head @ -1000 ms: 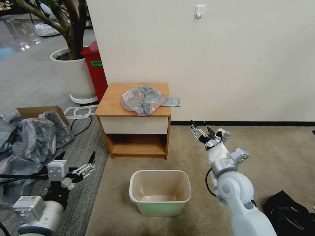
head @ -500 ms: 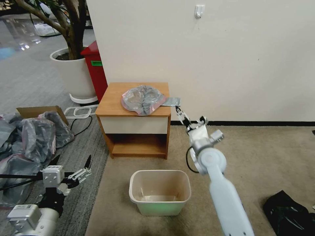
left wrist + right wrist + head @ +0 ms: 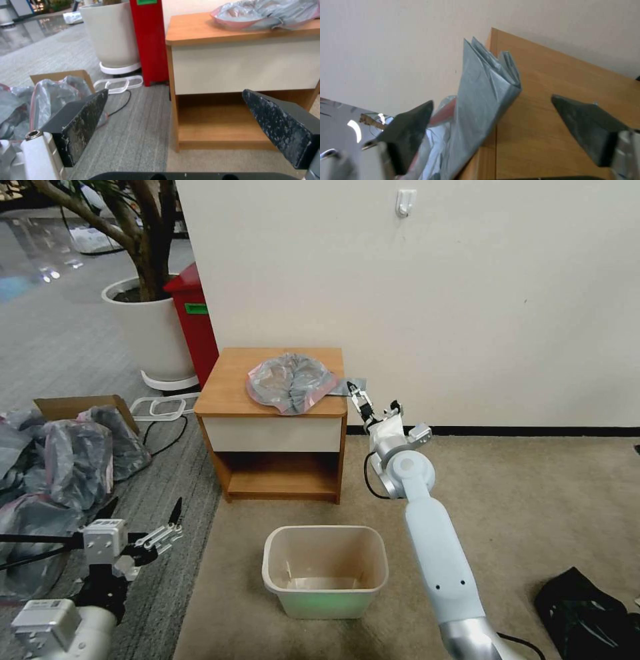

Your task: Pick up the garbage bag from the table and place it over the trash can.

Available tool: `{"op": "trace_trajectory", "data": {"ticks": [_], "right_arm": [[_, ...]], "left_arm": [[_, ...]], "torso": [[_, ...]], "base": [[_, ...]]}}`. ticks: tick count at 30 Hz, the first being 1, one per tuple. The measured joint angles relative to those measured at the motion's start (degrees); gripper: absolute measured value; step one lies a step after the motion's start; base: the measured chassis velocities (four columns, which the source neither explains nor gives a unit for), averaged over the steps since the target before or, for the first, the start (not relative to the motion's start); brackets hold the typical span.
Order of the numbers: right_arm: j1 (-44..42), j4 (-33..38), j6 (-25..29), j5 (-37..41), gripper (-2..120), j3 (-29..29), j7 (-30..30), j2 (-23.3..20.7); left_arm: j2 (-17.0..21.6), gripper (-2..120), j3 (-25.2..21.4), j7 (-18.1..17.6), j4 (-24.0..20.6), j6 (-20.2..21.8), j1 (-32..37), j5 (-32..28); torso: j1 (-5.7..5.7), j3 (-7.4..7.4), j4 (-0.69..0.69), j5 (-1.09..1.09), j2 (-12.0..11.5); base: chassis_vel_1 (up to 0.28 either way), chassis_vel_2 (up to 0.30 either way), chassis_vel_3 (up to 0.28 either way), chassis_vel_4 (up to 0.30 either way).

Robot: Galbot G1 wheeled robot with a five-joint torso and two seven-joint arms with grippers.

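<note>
1 garbage bag (image 3: 291, 381) on table (image 3: 227, 393), 1 trash can (image 3: 325, 570); right gripper (image 3: 357, 395) & left gripper (image 3: 150, 520) both released.

The light-wood table (image 3: 230, 390) carries the garbage bag (image 3: 290, 380), whose folded tail overhangs its right edge.

Bright even indoor light; soft shadows; wrist views slightly blurred.

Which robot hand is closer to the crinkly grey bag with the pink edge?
The right gripper: open, at the folded tail of the crinkly grey garbage bag hanging off the light-wood table. The left gripper hangs low, open, far away.
</note>
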Motion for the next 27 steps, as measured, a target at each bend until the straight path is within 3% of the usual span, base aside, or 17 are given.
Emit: {"op": "trace_trajectory", "data": {"ticks": [4,15,27], "right_arm": [[0.2,-0.34,0.17,0.0,82,0.12,-0.45,0.08],[1.02,-1.28,0.85,-0.57,37,0.72,-0.91,0.09],[-0.19,1.31,1.44,-0.6,0,0.67,-0.51,0.07]], "left_arm": [[-0.05,100,0.05,0.0,0.0,-0.01,0.02,0.01],[-0.66,100,0.16,0.0,0.0,-0.09,0.08,0.38],[-0.68,100,0.34,0.05,0.0,-0.11,0.25,0.92]], "torso": [[0.0,0.0,0.0,0.0,0.0],[0.0,0.0,0.0,0.0,0.0],[0.0,0.0,0.0,0.0,0.0]], "base": [[0.0,0.0,0.0,0.0],[0.0,0.0,0.0,0.0],[0.0,0.0,0.0,0.0]]}}
